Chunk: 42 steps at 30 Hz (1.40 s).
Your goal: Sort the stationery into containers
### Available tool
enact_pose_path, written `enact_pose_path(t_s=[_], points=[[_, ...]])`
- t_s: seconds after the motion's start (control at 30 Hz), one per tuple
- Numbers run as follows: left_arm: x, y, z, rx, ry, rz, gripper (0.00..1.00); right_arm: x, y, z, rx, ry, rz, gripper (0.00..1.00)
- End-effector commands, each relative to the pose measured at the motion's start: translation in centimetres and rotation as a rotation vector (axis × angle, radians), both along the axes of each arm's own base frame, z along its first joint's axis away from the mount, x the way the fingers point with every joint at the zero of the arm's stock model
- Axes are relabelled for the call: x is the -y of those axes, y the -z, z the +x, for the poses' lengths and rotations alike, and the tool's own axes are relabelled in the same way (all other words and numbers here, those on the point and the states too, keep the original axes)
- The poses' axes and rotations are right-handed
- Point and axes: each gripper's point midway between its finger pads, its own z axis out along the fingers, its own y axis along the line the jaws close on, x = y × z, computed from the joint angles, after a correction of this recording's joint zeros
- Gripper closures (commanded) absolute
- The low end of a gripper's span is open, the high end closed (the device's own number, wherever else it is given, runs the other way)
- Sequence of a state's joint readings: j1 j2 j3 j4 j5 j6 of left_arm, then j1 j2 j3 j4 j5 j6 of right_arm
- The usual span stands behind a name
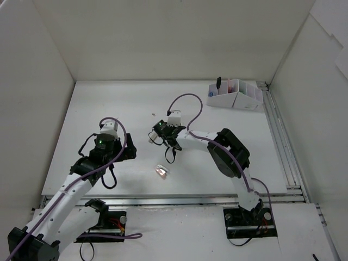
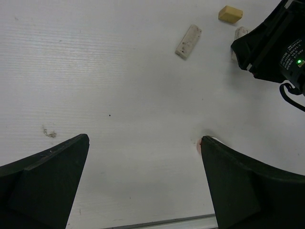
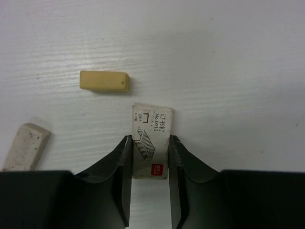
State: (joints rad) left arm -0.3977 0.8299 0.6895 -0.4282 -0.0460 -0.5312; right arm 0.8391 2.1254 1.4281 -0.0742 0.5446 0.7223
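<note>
My right gripper is shut on a small white staple box that lies flat on the table, one finger pressed against each long side. A beige eraser lies just beyond it and a dirty white eraser to the left. From above, the right gripper is at mid-table. My left gripper is open and empty over bare table, to the left of the right one. The white organiser stands at the far right with a black-handled item and a pink pen in it.
A small pinkish-white item lies near the front of the table; a pink edge shows at my left gripper's right fingertip. Both erasers show ahead of the left gripper. White walls enclose the table; a rail runs along the right.
</note>
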Motion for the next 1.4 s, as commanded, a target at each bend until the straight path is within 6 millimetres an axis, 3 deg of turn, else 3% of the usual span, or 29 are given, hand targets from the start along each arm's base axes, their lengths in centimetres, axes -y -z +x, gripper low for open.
enact_pose_path(t_s=[0.0, 0.07, 0.23, 0.27, 0.3, 0.33, 0.37, 0.43, 0.47, 0.53, 0.57, 0.6, 0.63, 0.67, 0.7, 0.77, 0.8, 0.83, 0.87, 0.93, 0.97, 1.0, 1.07, 1.1, 1.37], points=[[0.1, -1.2, 0.9, 0.053, -0.016, -0.013, 0.0, 1.6, -2.0, 2.2, 0.048, 0.077, 0.031, 0.86], [0.1, -1.4, 1.2, 0.056, -0.018, -0.009, 0.0, 2.9, -2.9, 2.6, 0.056, 0.077, 0.01, 1.0], [0.7, -1.4, 2.0, 0.052, 0.01, 0.003, 0.0, 6.8, -11.1, 3.1, 0.209, 0.045, -0.02, 1.0], [0.9, -1.8, 2.3, 0.063, 0.021, 0.0, 0.0, 8.6, -11.9, 3.3, 0.214, 0.051, -0.048, 1.0], [1.2, -1.9, 2.5, 0.067, 0.039, 0.005, 0.01, 9.4, -15.4, 3.8, 0.286, 0.052, 0.002, 1.0], [1.5, -1.6, 2.7, 0.054, 0.053, 0.001, 0.01, 10.5, -15.4, 3.7, 0.278, 0.031, 0.004, 1.0], [1.8, -1.9, 3.1, 0.066, 0.056, -0.004, 0.01, 12.9, -16.3, 4.4, 0.29, 0.058, -0.003, 1.0], [2.1, -1.8, 3.8, 0.069, 0.068, 0.006, 0.0, 15.1, -18.8, 4.8, 0.329, 0.048, 0.035, 1.0], [2.3, -2.4, 4.3, 0.084, 0.069, 0.003, 0.01, 17.9, -19.4, 5.6, 0.34, 0.089, 0.014, 1.0], [2.5, -2.2, 5.1, 0.08, 0.088, 0.03, 0.0, 20.1, -21.3, 6.5, 0.365, 0.104, 0.013, 1.0], [2.7, -2.8, 5.7, 0.095, 0.092, 0.034, 0.01, 22.9, -21.7, 7.3, 0.368, 0.134, -0.018, 1.0], [3.4, -2.4, 6.0, 0.078, 0.125, 0.03, 0.01, 23.7, -22.7, 8.1, 0.387, 0.14, -0.015, 1.0], [3.6, -2.5, 6.2, 0.081, 0.151, 0.042, 0.01, 24.6, -22.8, 8.8, 0.385, 0.137, -0.011, 1.0], [4.0, -3.1, 6.8, 0.096, 0.166, 0.044, 0.0, 27.4, -23.3, 9.7, 0.389, 0.168, -0.026, 1.0], [4.2, -2.5, 7.1, 0.079, 0.177, 0.056, 0.01, 28.0, -23.7, 11.1, 0.39, 0.16, -0.023, 1.0], [4.1, -3.0, 7.9, 0.093, 0.181, 0.067, 0.01, 31.1, -23.5, 12.8, 0.377, 0.168, -0.021, 1.0], [4.3, -2.7, 8.3, 0.083, 0.186, 0.076, 0.01, 32.8, -23.5, 14.6, 0.378, 0.152, -0.015, 1.0], [4.4, -2.6, 8.6, 0.082, 0.19, 0.076, 0.01, 32.3, -23.2, 15.6, 0.373, 0.133, -0.007, 1.0], [4.5, -2.5, 8.8, 0.081, 0.197, 0.079, 0.01, 35.2, -22.8, 17.3, 0.371, 0.166, -0.013, 1.0], [4.8, -2.1, 9.1, 0.069, 0.207, 0.085, 0.01, 37.3, -22.3, 18.7, 0.363, 0.141, -0.006, 1.0], [4.9, -2.0, 9.2, 0.065, 0.213, 0.088, 0.01, 38.2, -20.9, 19.6, 0.339, 0.153, -0.008, 1.0], [4.7, -1.5, 9.5, 0.052, 0.21, 0.092, 0.01, 38.0, -22.2, 20.5, 0.37, 0.115, 0.008, 1.0], [4.9, -1.0, 9.8, 0.035, 0.219, 0.098, 0.01, 39.9, -22.2, 21.9, 0.38, 0.125, -0.009, 1.0], [5.1, -0.9, 9.9, 0.03, 0.229, 0.096, 0.01, 39.7, -22.0, 22.4, 0.381, 0.083, -0.012, 1.0], [6.1, -0.2, 11.2, 0.003, 0.255, 0.093, 0.01, 40.2, -18.4, 25.2, 0.339, 0.049, 0.006, 0.94]])
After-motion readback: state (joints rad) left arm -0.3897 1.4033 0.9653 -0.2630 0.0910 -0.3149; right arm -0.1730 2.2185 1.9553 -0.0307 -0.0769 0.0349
